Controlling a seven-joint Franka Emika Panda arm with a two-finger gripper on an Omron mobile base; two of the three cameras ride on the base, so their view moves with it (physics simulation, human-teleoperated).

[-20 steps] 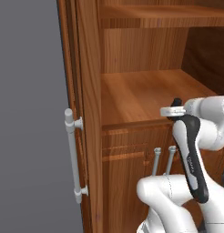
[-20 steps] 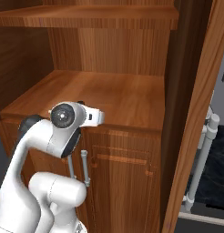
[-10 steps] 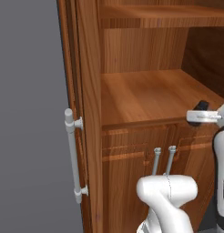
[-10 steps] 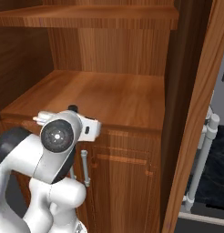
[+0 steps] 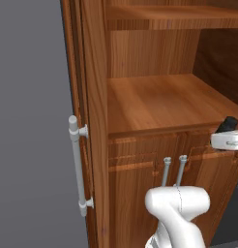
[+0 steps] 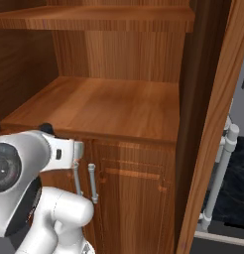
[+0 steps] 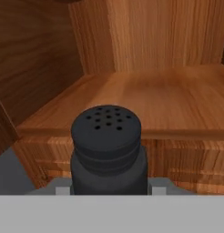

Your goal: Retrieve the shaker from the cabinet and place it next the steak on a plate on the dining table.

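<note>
1. Far left of the left base view: a flat grey wall, then the open cabinet door seen edge-on, its long silver bar handle standing vertical.
2. Moving right, the plain wood shelf sits bare, and below it two small silver handles mark the short lower doors.
3. In the hand view the dark shaker, its perforated cap facing the camera, sits clamped in the gripper, out in front of the shelf edge and clear of it.
4. Retrieval looks done (the shelf behind holds nothing), so what's left is the carry to the dining table and the set-down beside the steak.
5. Far right in the right base view, another cabinet door stands open with a pale bar handle beyond it, so room to swing out looks tight on that side.
</note>
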